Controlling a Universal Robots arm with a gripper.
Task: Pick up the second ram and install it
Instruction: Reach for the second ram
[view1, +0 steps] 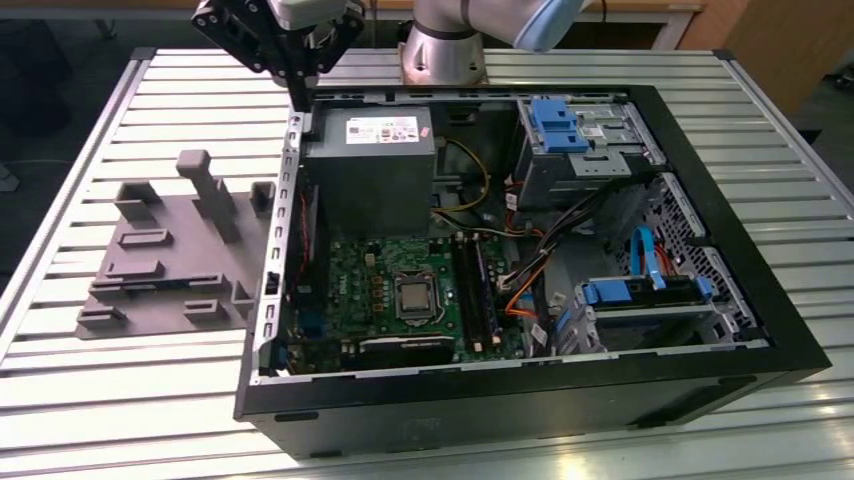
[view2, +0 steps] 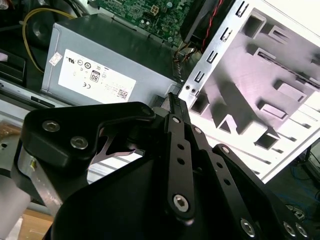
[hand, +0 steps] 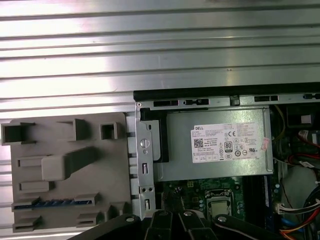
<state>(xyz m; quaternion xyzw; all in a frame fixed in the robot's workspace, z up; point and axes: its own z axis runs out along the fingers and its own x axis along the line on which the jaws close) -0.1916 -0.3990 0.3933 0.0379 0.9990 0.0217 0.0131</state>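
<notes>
Hovering pincer (view1: 302, 104) closed, above case (view1: 534, 410) corner, ram (hand: 50, 204) in holder (hand: 65, 145)

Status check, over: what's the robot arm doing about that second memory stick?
Gripper hovering over the case rear corner, by the power supply. Second ram lies in the grey holder block, untouched. Case wall between them.

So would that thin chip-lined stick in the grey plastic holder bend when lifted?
Probably stiff: the thin chip-lined stick looks flat and straight in the grey plastic holder. Likely light, being so slim; its exposed chips may be fragile.
</notes>
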